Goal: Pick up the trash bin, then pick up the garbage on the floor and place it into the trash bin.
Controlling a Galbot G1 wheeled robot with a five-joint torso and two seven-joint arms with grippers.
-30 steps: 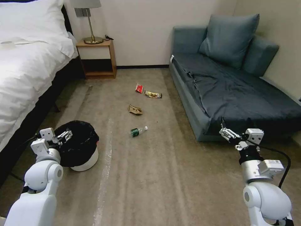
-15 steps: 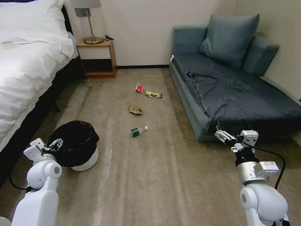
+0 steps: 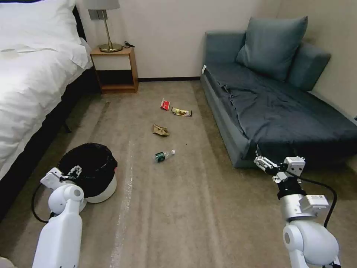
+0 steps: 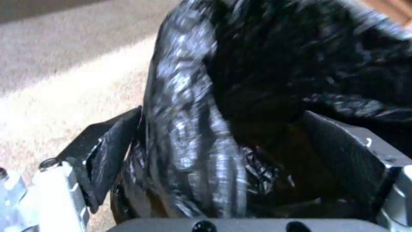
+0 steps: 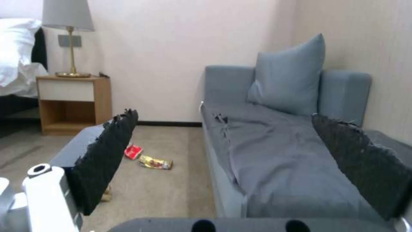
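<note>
Left gripper [image 3: 76, 171] spread, straddling bagged rim of trash bin [image 3: 99, 191], which sits on carpet by bed [image 3: 33, 85]; not yet lifted. Right gripper [image 3: 261, 162] spread, empty, near sofa [image 3: 267, 108]. Bottle [image 3: 163, 155], brown paper [image 3: 160, 130], snack wrapper [image 3: 181, 111], red wrapper [image 3: 165, 104] all uncollected.

Likely a hotel bedroom: white bed [image 3: 33, 74], nightstand [image 3: 115, 70], lamp [image 3: 106, 26], grey sofa [image 3: 275, 108].

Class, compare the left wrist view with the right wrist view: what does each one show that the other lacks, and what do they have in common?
Left wrist alone: the trash bin, its black bag rim between the open fingers of the left gripper.

Right wrist alone: sofa, cushion, nightstand, lamp, red wrapper, gold wrapper, seen past the open right gripper.

Both: the carpet.
</note>
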